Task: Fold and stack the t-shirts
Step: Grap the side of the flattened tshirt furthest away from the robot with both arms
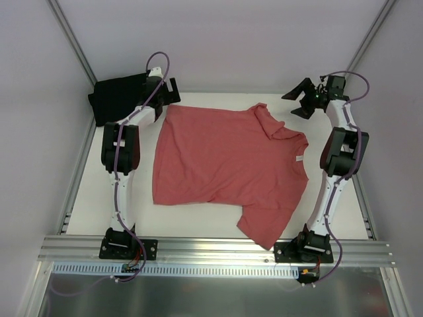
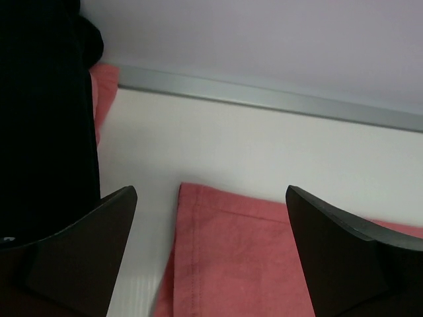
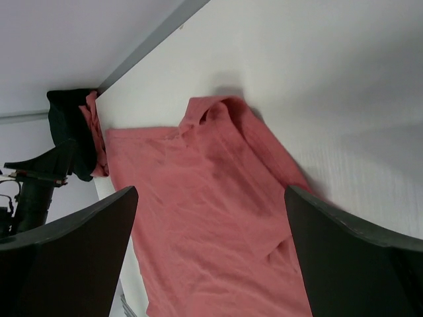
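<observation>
The coral-red t-shirt [image 1: 225, 162] lies spread across the centre of the table [image 1: 86, 211], with its far right sleeve doubled back over the body. The black t-shirt [image 1: 115, 99] sits bunched in the far left corner. The left gripper [image 1: 169, 92], at the red hem's far corner, and the right gripper [image 1: 299, 102], beyond the doubled sleeve, stand with jaws apart and empty. Flatten that sleeve first, then grip matching edges for an even fold.
</observation>
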Motion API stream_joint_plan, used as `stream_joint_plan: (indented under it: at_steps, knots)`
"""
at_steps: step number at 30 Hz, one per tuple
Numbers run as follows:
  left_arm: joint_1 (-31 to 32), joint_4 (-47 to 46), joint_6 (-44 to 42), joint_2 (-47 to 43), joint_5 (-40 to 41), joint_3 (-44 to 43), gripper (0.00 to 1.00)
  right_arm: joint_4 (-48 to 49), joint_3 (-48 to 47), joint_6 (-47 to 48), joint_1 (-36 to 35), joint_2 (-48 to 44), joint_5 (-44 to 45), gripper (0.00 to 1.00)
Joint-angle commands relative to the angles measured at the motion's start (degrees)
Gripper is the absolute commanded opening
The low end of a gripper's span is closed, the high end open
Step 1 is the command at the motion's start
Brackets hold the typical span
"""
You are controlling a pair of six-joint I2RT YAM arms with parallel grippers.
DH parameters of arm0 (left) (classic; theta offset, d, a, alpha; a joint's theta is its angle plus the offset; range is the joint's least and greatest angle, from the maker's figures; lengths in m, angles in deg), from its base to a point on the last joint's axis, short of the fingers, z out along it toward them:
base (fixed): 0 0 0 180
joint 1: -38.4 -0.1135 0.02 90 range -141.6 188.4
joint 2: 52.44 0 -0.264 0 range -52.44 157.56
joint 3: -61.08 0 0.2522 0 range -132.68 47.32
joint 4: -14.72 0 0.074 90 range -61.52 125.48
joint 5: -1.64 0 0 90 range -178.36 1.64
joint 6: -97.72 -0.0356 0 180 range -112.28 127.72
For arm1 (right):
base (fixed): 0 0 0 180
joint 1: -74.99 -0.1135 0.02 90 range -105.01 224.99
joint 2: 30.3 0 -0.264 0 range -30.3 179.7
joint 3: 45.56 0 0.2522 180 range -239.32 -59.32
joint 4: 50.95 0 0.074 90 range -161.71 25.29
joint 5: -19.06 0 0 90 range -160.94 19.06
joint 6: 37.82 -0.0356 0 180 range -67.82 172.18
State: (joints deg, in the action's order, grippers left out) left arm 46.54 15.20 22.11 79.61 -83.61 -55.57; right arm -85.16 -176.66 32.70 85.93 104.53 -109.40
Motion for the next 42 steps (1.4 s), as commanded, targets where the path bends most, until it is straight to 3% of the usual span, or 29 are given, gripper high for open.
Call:
stream_joint_plan:
  at_steps: [1, 11, 30, 32, 36, 38, 42]
  knots:
    - [-0.5, 1.9, 1.0, -5.7, -2.3, 1.8, 0.99, -3.5, 4.4, 4.8, 0.3, -7.6, -0.7, 0.99]
    - [-0.5, 16.9, 8.0, -14.4, -15.0, 0.9, 0.99, 0.5, 15.7, 3.7, 0.0, -9.0, -2.4, 0.98]
    - [0.7, 23.1, 5.3, -20.0, -16.0, 2.1, 0.99, 8.2, 16.6, -0.7, -0.3, -3.3, -4.2, 0.86]
    - [0.7, 23.5, 5.1, -20.0, -16.3, 2.1, 0.99, 8.8, 16.1, -1.2, -0.3, -2.5, -4.3, 0.83]
    - [0.7, 23.7, 4.7, -20.4, -16.2, 2.7, 0.99, 11.0, 14.2, -3.2, -0.3, -0.1, -5.7, 0.57]
    - [0.7, 24.1, 4.2, -20.6, -16.0, 2.8, 0.99, 11.0, 12.8, -4.0, -0.4, 1.2, -5.5, 0.55]
    - [0.7, 24.3, 3.3, -20.8, -15.5, 2.8, 0.99, 11.6, 10.8, -5.0, -0.4, 2.8, -5.8, 0.37]
